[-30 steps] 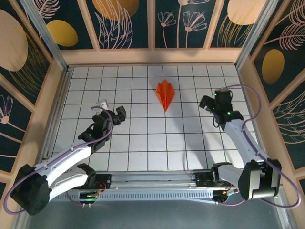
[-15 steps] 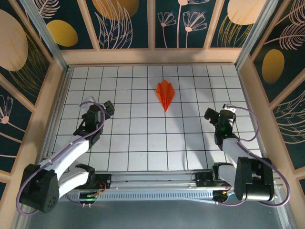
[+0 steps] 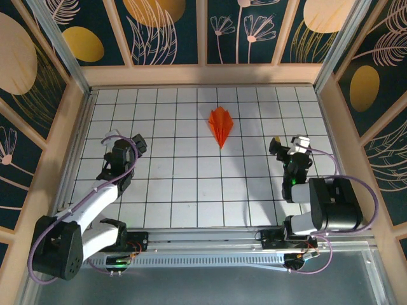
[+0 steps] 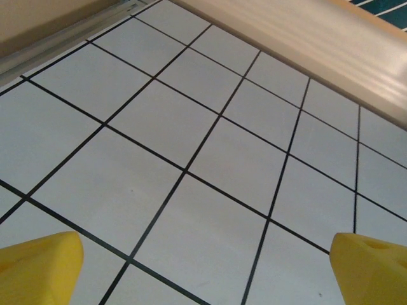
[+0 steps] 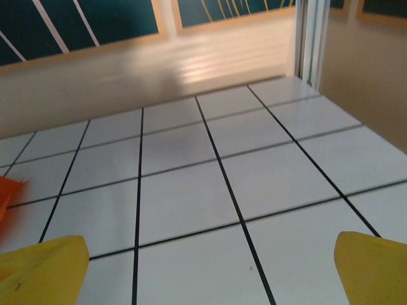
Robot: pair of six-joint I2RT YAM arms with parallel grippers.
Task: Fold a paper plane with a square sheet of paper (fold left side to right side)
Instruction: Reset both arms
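Paper plane (image 3: 220,125) — one; arms (image 3: 95,197) — two

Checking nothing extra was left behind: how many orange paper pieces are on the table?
1. The paper plane lies far-centre on the table, tip pointing toward the near edge; small scraps could lie hidden.

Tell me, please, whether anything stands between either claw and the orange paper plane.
Nothing visible does. The paper plane lies at the far centre of the table. Only white grid tiles separate it from the open left claw and the open right claw, which are off to either side.
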